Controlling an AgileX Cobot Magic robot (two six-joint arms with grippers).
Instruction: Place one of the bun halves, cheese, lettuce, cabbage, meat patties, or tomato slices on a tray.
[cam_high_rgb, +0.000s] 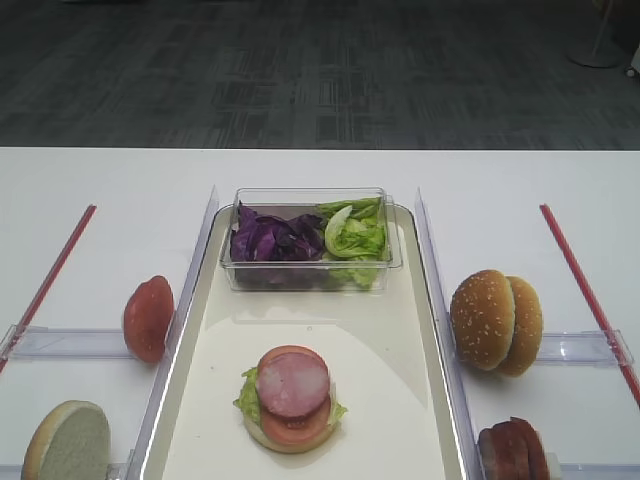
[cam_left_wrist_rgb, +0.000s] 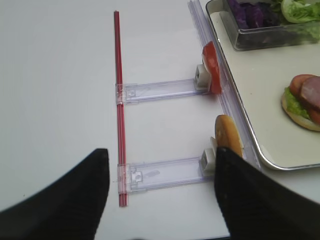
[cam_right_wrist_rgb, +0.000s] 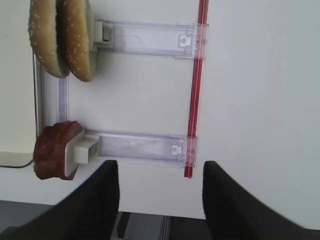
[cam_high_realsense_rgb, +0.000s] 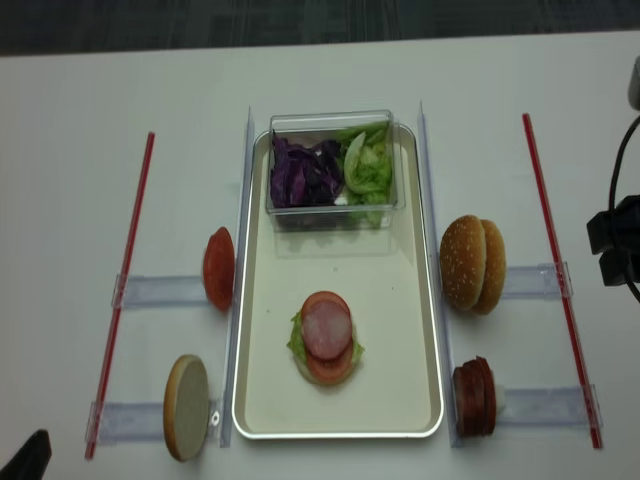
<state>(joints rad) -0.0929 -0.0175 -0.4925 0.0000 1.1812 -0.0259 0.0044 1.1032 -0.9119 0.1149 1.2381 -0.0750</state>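
A long cream tray (cam_high_rgb: 415, 330) lies in the middle of the white counter (cam_high_rgb: 100, 180). Near its front end sits a stack: a bun half (cam_high_rgb: 290, 437) at the bottom, lettuce (cam_high_rgb: 247, 395) poking out at the left, a tomato slice (cam_high_rgb: 296, 423) on that, and a pink meat patty (cam_high_rgb: 293, 383) on top. At the far end of the tray stands a clear plastic box (cam_high_rgb: 310, 268) with purple cabbage (cam_high_rgb: 272, 238) in its left part and more lettuce in its right. Off the tray to the left, a red tomato slice (cam_high_realsense_rgb: 218, 268) stands on edge in a clear holder, and nearer the front a bun half with a pale cut face (cam_high_realsense_rgb: 186, 407) stands in another. To the right, two sesame bun halves (cam_high_realsense_rgb: 472, 264) stand side by side, and in front of them a few dark-rimmed meat patties (cam_high_realsense_rgb: 474, 397). A red strip (cam_high_realsense_rgb: 558, 280) runs along each outer side. The right gripper (cam_right_wrist_rgb: 161, 200) hangs over the counter's right edge, jaws spread and holding nothing. The left gripper (cam_left_wrist_rgb: 160, 192) hangs over the left side, near the front holder, likewise spread and holding nothing.
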